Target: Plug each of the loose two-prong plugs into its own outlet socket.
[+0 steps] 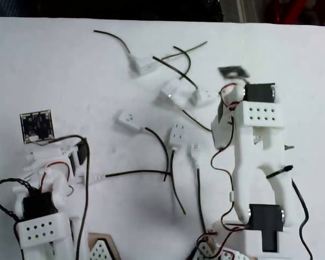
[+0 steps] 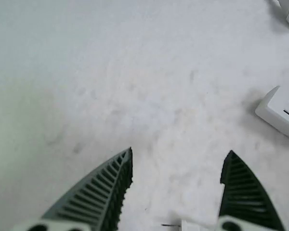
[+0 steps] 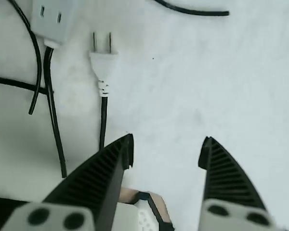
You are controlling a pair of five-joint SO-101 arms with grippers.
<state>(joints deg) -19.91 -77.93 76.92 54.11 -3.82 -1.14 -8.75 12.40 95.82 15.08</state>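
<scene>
Two-prong plug (image 1: 194,149) lies loose, unmated, just beside outlet socket (image 1: 177,132)

Left wrist: left pincer (image 2: 179,151) apart, empty; another socket (image 2: 279,111) ahead, off-side

Right wrist: right pincer (image 3: 167,138) apart, plug ahead, probably readying a grab

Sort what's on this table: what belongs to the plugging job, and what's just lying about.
Job:
middle plug
plug by the left arm
socket beside the middle plug
lone socket
far cluster of white corded blocks, plug or socket unclear
left hand and right hand, both open

Lying about:
brown-rimmed white piece at the near edge, seemingly
</scene>
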